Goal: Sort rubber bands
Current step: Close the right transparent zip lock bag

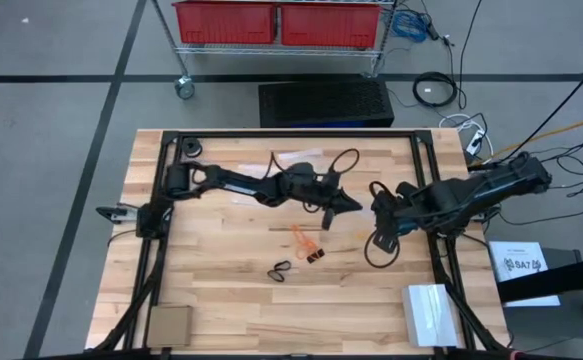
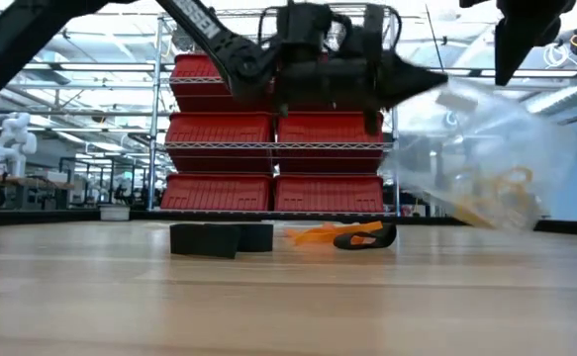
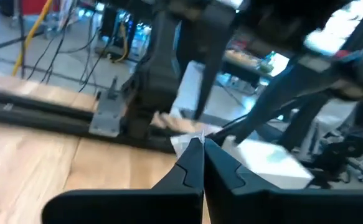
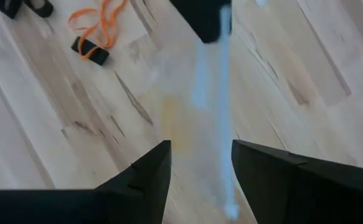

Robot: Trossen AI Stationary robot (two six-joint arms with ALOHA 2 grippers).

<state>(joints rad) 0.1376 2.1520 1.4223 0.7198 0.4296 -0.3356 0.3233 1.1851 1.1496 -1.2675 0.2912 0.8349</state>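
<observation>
Lying beyond right fingers (image 4: 156, 168): rubber bands (image 4: 97, 25)

One wooden table (image 1: 221, 290) fills the middle of the high view, with two dark robot arms over it: the left arm (image 1: 241, 183) and the right arm (image 1: 471, 190). Near the table's centre lie loose rubber bands (image 1: 306, 248): one orange-red cluster and two small black clumps; the exact number of loops cannot be told. One clear plastic bag (image 2: 486, 158) hangs at the right of the low view. Two red bins (image 1: 281, 22) sit at the top edge.
</observation>
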